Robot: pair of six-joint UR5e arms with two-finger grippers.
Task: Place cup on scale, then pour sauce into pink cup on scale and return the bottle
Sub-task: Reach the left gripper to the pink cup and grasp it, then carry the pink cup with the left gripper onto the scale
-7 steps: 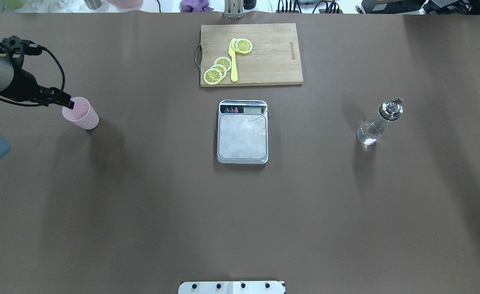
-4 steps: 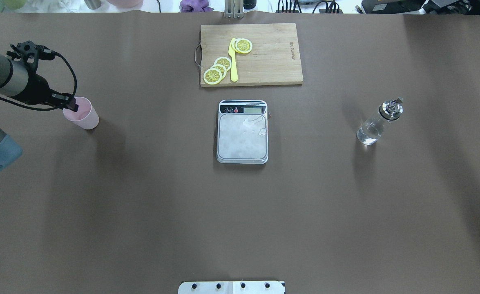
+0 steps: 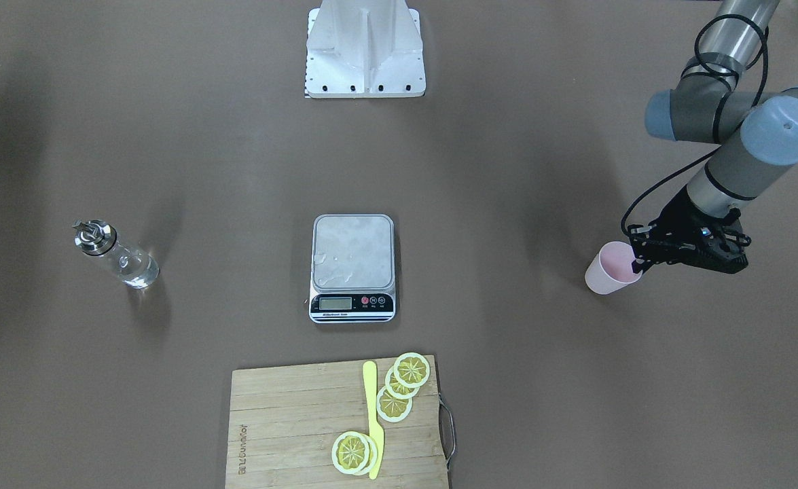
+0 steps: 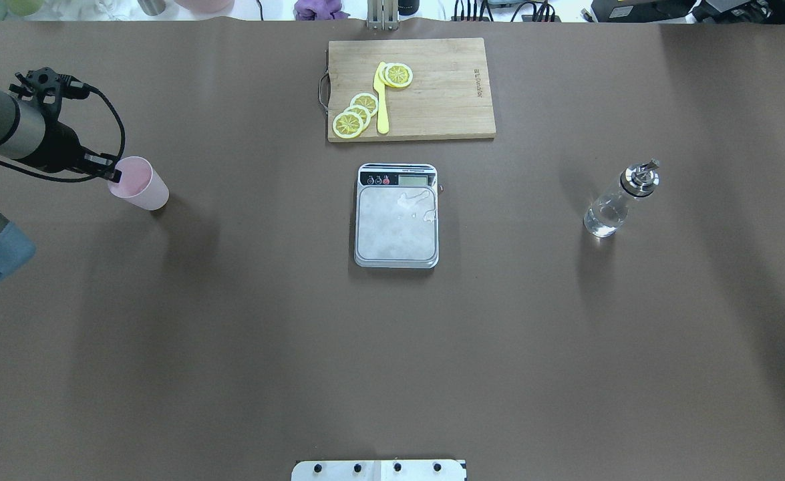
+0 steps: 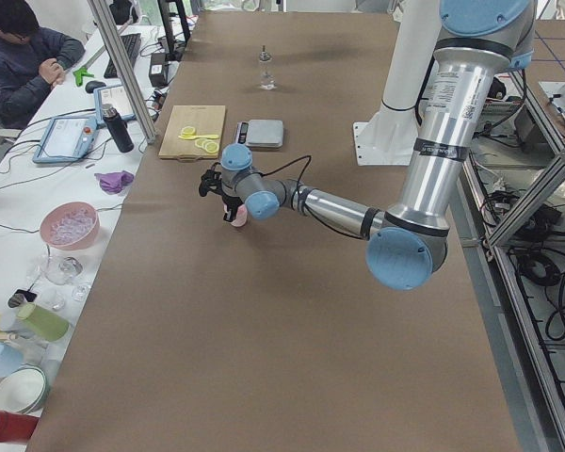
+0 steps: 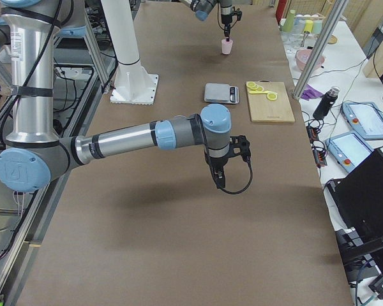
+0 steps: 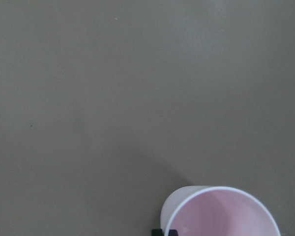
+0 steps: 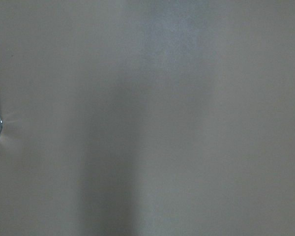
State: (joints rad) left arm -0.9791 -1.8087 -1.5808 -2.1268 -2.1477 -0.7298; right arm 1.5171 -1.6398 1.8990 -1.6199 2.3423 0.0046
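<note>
- My left claw (image 4: 113, 176) is pinched on the cup (image 4: 141, 188), one finger inside the rim and one outside, on the side nearest my wrist.
- The cup is far out on my left of the table (image 4: 232, 347), well apart from the scale (image 4: 397, 224) in the middle. I can't tell whether its base is clear of the surface.
- It looks like thin, empty plastic, so I expect almost no weight. The wall will probably flex under the pads, so a modest squeeze should be enough.
- Held by one side of the rim, it may hang tilted and swing, and the smooth tapered wall could slip. I'd carry it slowly and level.
- The cup is narrower than the scale's platform, so there's room to land it. Shiny smears on the steel could be wet, so the base might skate when I let go.
- The bottle (image 4: 616, 204) stands upright well off on my right, with clear liquid low inside. Glass will be heavier, slick and breakable, so I'd grip round the body below the black collar, not the metal pourer.
- My right claw (image 6: 220, 180) hangs above bare table. I can't tell whether it's spread or pressed together.
</note>
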